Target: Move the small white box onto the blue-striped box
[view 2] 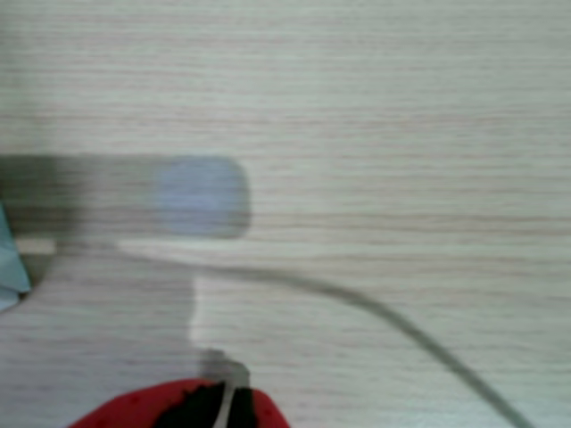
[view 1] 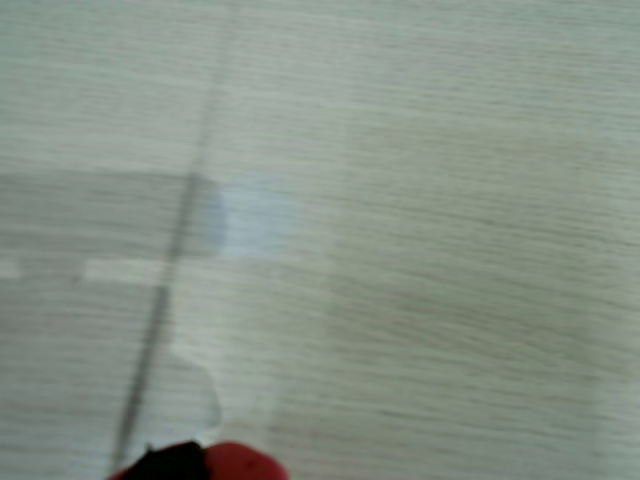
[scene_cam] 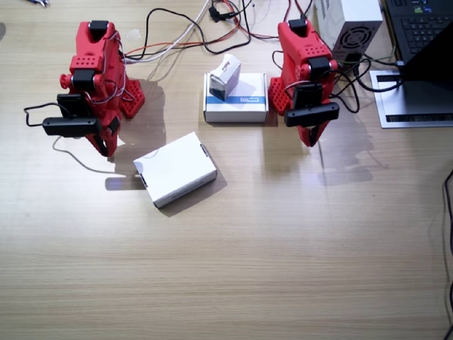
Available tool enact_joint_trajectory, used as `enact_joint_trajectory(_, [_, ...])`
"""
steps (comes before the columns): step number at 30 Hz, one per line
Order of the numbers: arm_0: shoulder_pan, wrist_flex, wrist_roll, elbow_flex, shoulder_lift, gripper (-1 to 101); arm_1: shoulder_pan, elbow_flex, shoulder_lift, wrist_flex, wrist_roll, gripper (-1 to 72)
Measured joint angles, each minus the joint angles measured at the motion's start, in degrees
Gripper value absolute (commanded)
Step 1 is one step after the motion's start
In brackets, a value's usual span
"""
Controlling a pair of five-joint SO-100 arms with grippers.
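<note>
1. Already the small white box [scene_cam: 225,76] sits on the blue-striped box [scene_cam: 236,98], tilted, near its rear left corner.
2. So the placing looks done; nothing appears left but to stay clear.
3. Both hands hang over bare surface [scene_cam: 283,248], holding nothing: left hand [scene_cam: 310,138] near the stack, right hand [scene_cam: 107,146] well apart. Whether either is parted or together, I cannot tell.
4. A larger plain white box [scene_cam: 175,168] lies in front, untouched.
</note>
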Motion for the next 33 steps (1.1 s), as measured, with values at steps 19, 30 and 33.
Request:
enact_joint_trajectory(19, [-1.1, 0.0, 0.7, 0.0, 0.0, 0, 0.0, 0.0, 0.0, 0.0, 0.0, 0.2])
enact_joint_trajectory(30, [-1.1, 0.0, 0.7, 0.0, 0.0, 0, 0.0, 0.0, 0.0, 0.0, 0.0, 0.2])
enact_joint_trajectory(33, [-1.1, 0.0, 0.7, 0.0, 0.0, 0, 0.0, 0.0, 0.0, 0.0, 0.0, 0.2])
